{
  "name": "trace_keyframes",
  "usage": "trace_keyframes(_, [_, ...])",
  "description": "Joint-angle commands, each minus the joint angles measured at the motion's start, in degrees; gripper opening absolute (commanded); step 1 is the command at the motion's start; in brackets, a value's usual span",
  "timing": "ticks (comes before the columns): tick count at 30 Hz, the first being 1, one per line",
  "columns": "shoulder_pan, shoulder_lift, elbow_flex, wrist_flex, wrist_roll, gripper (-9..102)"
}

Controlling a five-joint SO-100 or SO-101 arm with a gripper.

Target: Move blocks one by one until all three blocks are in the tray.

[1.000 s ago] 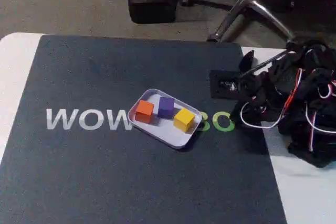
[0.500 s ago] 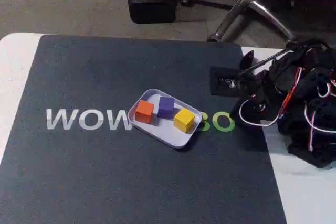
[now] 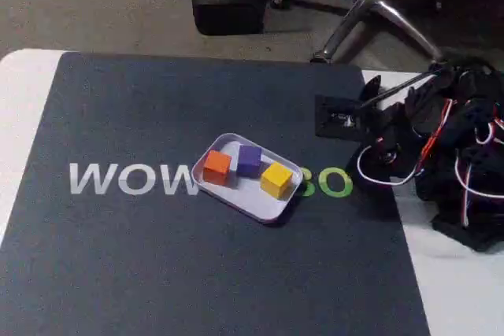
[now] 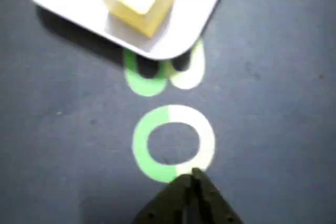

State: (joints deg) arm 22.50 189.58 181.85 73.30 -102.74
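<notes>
A: Where do the blocks sit?

B: All three lie in the tray, which rests near the middle of the dark mat in the fixed view. The orange block is toward nine o'clock in the tray, the purple block sits just beside it toward twelve, and the yellow block is at three o'clock. One of each colour, three in all, and one tray.

A: And around the tray?

B: White letters are printed on the mat at nine o'clock of the tray, and green letters at three o'clock, partly covered by the tray's rim. The mat lies on a white desk. Beyond the desk, at twelve o'clock, stands a chair base on the floor.

A: The arm?

B: It is folded at three o'clock, well apart from the tray, with nothing between them but bare mat. In the wrist view the jaws are closed tip to tip at six o'clock, holding nothing, just below a green-and-white ring, with the tray and yellow block at twelve.
</notes>
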Motion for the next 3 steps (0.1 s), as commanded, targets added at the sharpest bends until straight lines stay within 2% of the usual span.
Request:
trace_keyframes(1, [0.4, 0.0, -0.3, 0.5, 0.3, -5])
trace_keyframes(3, [0.4, 0.0, -0.3, 0.5, 0.3, -5])
